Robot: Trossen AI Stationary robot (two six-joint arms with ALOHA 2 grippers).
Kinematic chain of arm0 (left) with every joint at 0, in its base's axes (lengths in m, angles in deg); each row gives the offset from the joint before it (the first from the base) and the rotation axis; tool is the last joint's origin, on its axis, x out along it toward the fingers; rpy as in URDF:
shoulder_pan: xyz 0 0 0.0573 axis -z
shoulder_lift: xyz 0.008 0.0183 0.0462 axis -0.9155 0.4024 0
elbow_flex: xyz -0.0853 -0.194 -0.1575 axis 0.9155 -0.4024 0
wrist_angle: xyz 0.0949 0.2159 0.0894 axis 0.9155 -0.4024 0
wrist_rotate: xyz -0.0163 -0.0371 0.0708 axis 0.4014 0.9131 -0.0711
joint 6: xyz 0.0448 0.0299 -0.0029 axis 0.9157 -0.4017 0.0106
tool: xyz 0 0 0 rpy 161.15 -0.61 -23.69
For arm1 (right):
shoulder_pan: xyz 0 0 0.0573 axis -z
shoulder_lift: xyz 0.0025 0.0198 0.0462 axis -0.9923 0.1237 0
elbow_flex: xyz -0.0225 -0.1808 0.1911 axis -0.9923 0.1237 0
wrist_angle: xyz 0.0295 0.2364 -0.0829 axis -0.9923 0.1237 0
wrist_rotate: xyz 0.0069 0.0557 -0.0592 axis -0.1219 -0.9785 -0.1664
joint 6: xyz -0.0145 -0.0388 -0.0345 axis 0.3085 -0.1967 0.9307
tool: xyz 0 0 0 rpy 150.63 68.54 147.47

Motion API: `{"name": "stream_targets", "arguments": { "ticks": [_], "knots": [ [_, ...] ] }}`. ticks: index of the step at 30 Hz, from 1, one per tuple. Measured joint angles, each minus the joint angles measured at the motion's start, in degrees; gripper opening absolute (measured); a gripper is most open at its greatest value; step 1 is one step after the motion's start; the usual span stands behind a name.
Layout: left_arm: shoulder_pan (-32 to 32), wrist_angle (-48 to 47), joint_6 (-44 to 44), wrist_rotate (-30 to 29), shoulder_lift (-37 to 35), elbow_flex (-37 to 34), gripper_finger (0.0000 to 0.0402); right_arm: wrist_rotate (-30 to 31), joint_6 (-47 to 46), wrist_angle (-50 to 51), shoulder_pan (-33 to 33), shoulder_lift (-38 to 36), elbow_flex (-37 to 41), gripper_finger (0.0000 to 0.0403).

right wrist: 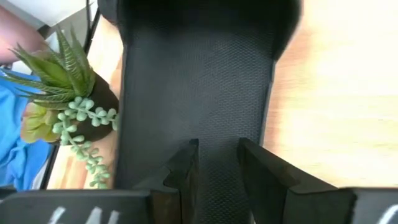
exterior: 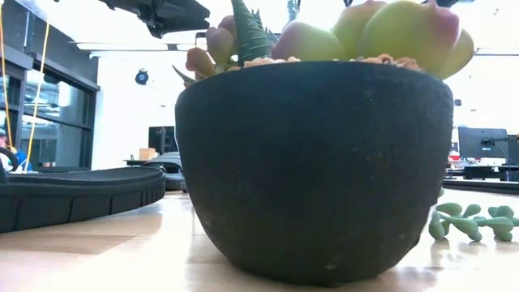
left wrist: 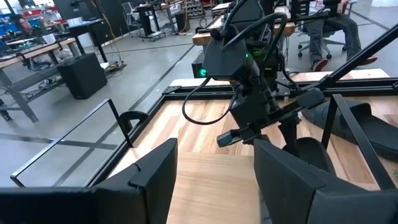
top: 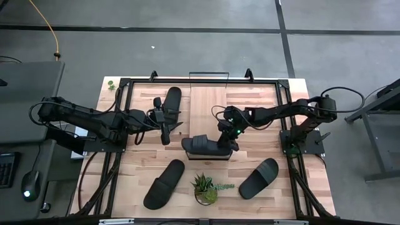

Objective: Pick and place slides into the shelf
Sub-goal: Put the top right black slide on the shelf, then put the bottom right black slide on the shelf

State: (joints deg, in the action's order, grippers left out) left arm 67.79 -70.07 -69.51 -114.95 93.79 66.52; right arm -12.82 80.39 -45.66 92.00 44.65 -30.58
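Note:
Four black slides show in the high view. One slide lies crosswise on the near end of the light-wood shelf. My right gripper hangs over that slide's right end, pointing down, fingers a little apart; in the right wrist view the gripper stands over the textured footbed. A second slide lies left of the shelf, toward the far edge. My left gripper hovers just near of it, open and empty. Two more slides rest flat near the near edge. My right gripper comes at the slide from above, both fingers over its footbed near the right end. Nothing shows between the fingers, and I cannot tell whether their tips touch the footbed. The slide lies flat on the shelf.
A potted succulent stands between the two near slides and fills the low view as a black pot; a slide's sole lies to its left. Black frame rails border the table. The shelf's far wire end stands upright.

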Motion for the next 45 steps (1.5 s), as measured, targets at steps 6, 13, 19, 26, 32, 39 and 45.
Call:
{"name": "stream_targets", "arguments": {
  "ticks": [6,13,19,26,32,39,45],
  "knots": [
    [0.0,0.0,0.0,0.0,0.0,0.0,0.0195,0.8,3.3,0.3,0.0,0.0,0.0,0.0108],
    [0.0,0.0,0.0,0.0,0.0,0.0,0.0195,2.3,3.8,-1.3,1.7,0.1,0.1,0.0108],
    [0.0,0.0,0.0,0.0,0.0,0.0,0.0195,2.5,3.0,-5.3,3.7,0.2,0.2,0.0108],
    [0.0,0.0,0.0,0.0,0.0,0.0,0.0195,2.2,2.8,-8.1,4.1,0.1,0.2,0.0108],
    [0.0,-0.1,0.0,0.0,0.0,0.0,0.0195,1.9,3.3,-8.5,4.1,0.1,0.2,0.0108],
    [0.0,-3.9,0.5,-4.7,0.0,0.0,0.0195,2.2,3.2,-10.0,6.5,0.1,0.2,0.0108],
    [0.0,-6.0,0.4,-6.7,0.0,0.0,0.0195,2.2,2.8,-13.1,9.0,-0.9,0.1,0.0108]
  ]
}}
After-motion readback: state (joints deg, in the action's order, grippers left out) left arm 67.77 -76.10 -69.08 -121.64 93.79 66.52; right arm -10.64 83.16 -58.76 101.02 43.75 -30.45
